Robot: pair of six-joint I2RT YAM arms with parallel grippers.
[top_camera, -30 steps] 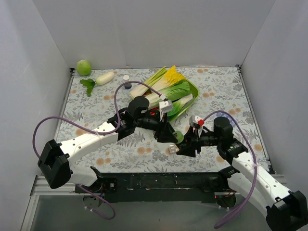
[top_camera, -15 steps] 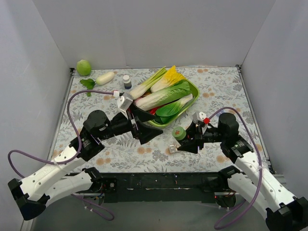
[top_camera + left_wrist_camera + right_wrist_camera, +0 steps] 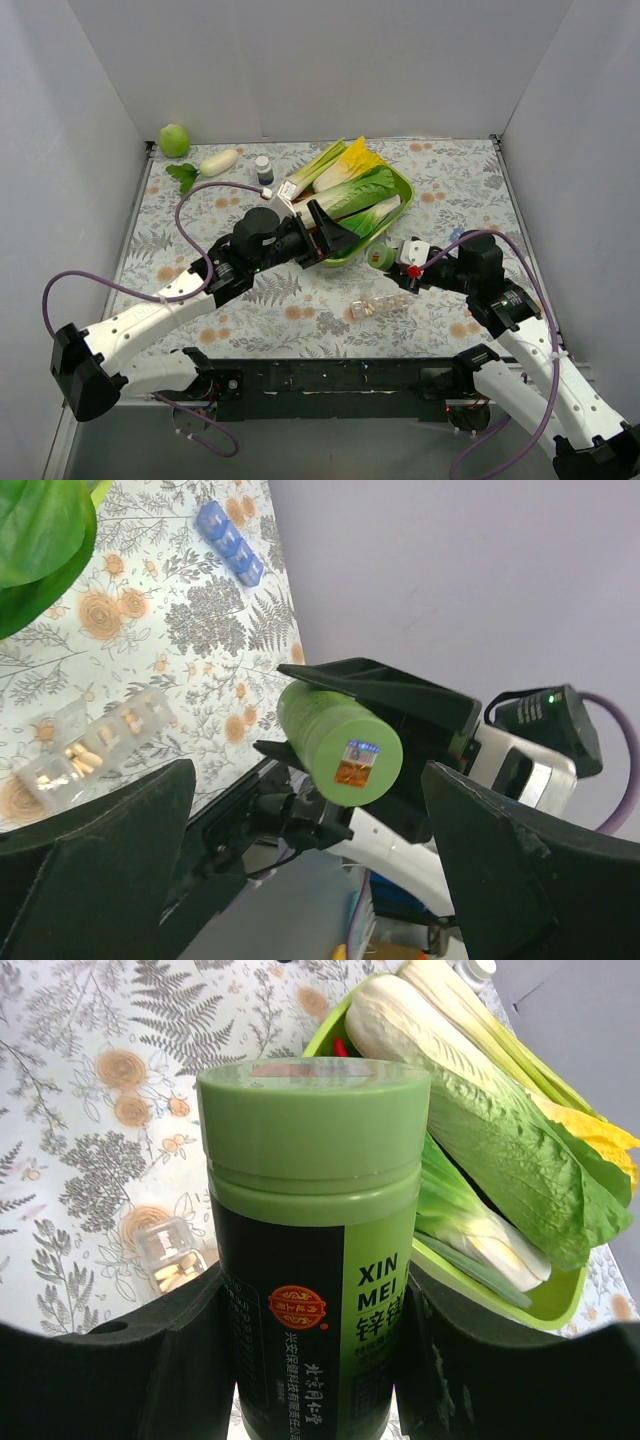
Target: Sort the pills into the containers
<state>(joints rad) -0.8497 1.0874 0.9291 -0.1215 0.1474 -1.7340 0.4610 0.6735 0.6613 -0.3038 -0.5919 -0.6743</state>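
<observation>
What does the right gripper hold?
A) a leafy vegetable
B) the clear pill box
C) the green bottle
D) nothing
C: the right gripper is shut around the green bottle, which fills its wrist view.

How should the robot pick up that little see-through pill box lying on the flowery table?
Probably from straight above, pinching the clear pill box across its narrow width near the middle, one finger on each long side. It lies flat on the table as a long thin strip, with bare table along both long sides.
</observation>
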